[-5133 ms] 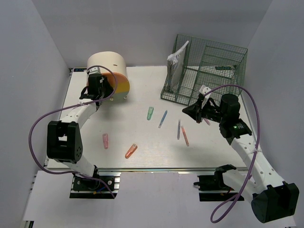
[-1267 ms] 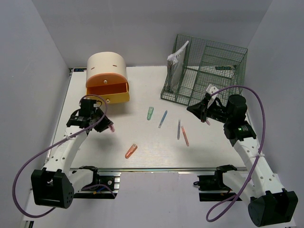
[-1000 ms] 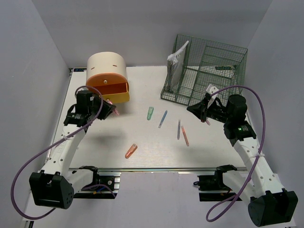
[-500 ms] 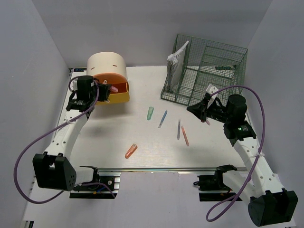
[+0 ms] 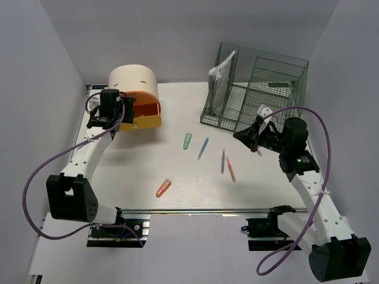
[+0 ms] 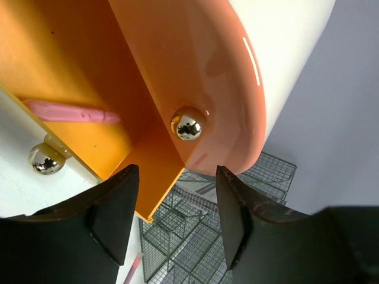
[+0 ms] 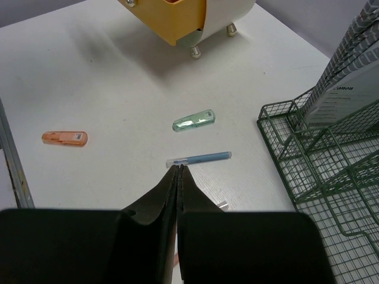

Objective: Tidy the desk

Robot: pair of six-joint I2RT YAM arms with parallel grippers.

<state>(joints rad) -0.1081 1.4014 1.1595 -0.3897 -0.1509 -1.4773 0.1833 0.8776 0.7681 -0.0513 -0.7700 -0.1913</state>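
The white desk (image 5: 136,171) holds a green highlighter (image 5: 187,141), a blue pen (image 5: 203,148), two thin pens (image 5: 225,164) and an orange highlighter (image 5: 163,188). The cream-and-orange drawer box (image 5: 135,94) stands at the back left with its drawer open. My left gripper (image 5: 122,107) is open and empty at the drawer front (image 6: 176,177). A pink highlighter (image 6: 68,111) lies inside the orange drawer (image 6: 59,53). My right gripper (image 5: 249,137) is shut and empty, hovering above the desk with its tips to the right of the blue pen, by the wire rack's front edge.
The green wire rack (image 5: 254,89) stands at the back right with papers (image 5: 220,77) in it. It also shows in the right wrist view (image 7: 320,148). A pink pen (image 5: 258,152) lies under the right gripper. A metal rail (image 5: 195,210) runs along the front edge.
My left gripper carried the pink highlighter from the desk up to the open drawer and let it go inside. The right arm has barely moved.
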